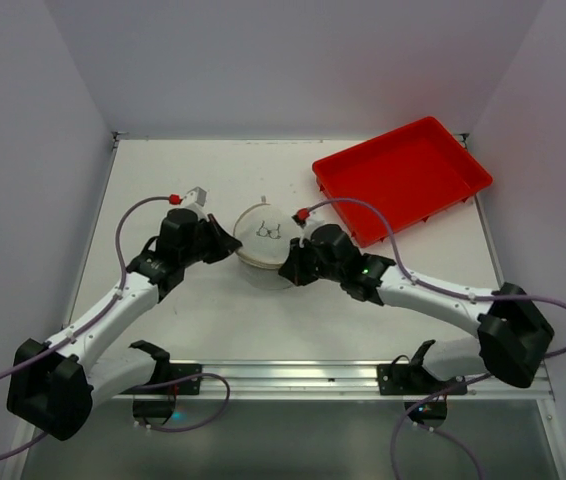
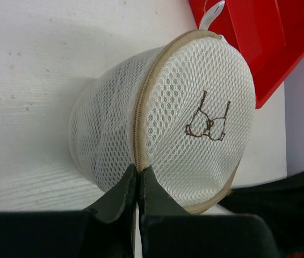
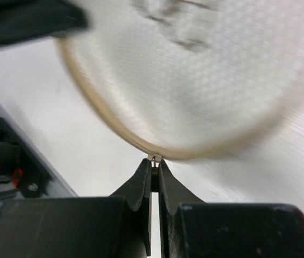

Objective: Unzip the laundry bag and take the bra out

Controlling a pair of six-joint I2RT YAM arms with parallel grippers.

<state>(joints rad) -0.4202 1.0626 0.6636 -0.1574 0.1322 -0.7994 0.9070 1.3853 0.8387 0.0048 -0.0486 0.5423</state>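
Observation:
The laundry bag (image 1: 263, 240) is a small drum of white mesh with tan-rimmed round ends, standing mid-table between both arms. Its top face bears a small dark bra drawing (image 2: 208, 119). In the left wrist view my left gripper (image 2: 137, 171) is shut on the bag's tan zipper seam (image 2: 137, 129) at the rim. In the right wrist view my right gripper (image 3: 153, 161) is shut on the small metal zipper pull (image 3: 154, 158) at the blurred bag's rim (image 3: 114, 129). The bra itself is hidden inside the mesh.
A red tray (image 1: 401, 178) lies at the back right of the white table, close behind the bag; it also shows in the left wrist view (image 2: 259, 37). White walls enclose the table on three sides. A metal rail (image 1: 283, 375) runs along the near edge.

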